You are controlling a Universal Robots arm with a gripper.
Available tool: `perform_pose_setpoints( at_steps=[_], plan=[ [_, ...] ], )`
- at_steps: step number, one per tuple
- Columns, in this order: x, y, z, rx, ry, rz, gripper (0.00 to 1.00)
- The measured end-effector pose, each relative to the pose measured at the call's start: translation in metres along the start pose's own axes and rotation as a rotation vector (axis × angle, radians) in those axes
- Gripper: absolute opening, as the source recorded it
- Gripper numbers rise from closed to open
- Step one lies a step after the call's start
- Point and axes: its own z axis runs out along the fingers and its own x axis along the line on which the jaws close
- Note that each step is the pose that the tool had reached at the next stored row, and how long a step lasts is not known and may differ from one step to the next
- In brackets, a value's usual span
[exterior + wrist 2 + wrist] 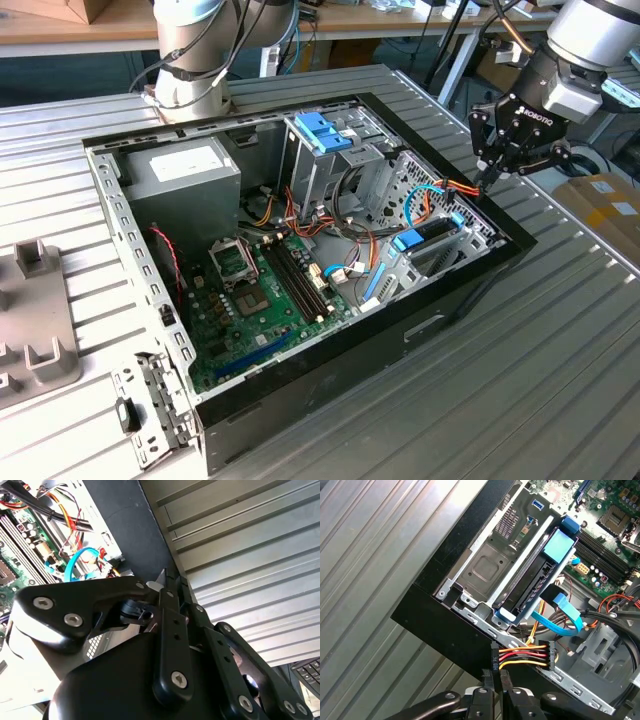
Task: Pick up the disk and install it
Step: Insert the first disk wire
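Observation:
The disk (432, 236) sits on edge in a metal bay at the corner of the open computer case (470, 290) on the exterior view's right, framed by its blue carrier (408, 240). In the first wrist view the disk (537, 582) shows a dark edge and a blue tab. My gripper (489, 180) hovers over the case rim just beyond that bay, fingers shut and pointing down. In the first wrist view the gripper (495, 677) has its tips right by a black power connector (522, 657) with red, yellow and orange wires. In the second wrist view the gripper (162, 580) is over the rim.
Inside the case are a grey power-supply box (185, 175), a metal drive cage with a blue bracket (322, 130) and the green motherboard (260, 290). Loose blue and orange cables (440, 190) run near the bay. A grey fixture (35, 320) and a metal bracket (150, 405) lie on the ribbed table.

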Motion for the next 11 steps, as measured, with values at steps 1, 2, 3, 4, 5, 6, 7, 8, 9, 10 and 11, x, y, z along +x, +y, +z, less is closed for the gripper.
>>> perform_pose_setpoints(
  at_steps=[1,2,3,4,5,6,7,8,9,10,11],
  plan=[
    [0.0000,0.0000,0.0000,0.0000,0.0001,0.000,0.16],
    [0.0000,0.0000,0.0000,0.0000,0.0000,0.000,0.16],
    [0.0000,0.0000,0.0000,0.0000,0.0000,0.000,0.16],
    [0.0000,0.0000,0.0000,0.0000,0.0001,0.000,0.16],
    [0.0000,0.0000,0.0000,0.0000,0.0000,0.000,0.16],
    [0.0000,0.0000,0.0000,0.0000,0.0000,0.000,0.16],
    [0.0001,0.0000,0.0000,0.0000,0.0001,0.000,0.16],
    [0.0001,0.0000,0.0000,0.0000,0.0000,0.000,0.16],
    [0.0001,0.0000,0.0000,0.0000,0.0001,0.000,0.16],
    [0.0001,0.0001,0.0000,0.0000,0.0000,0.000,0.16],
    [0.0001,0.0001,0.0000,-0.0001,0.0000,0.000,0.16]
  ],
)
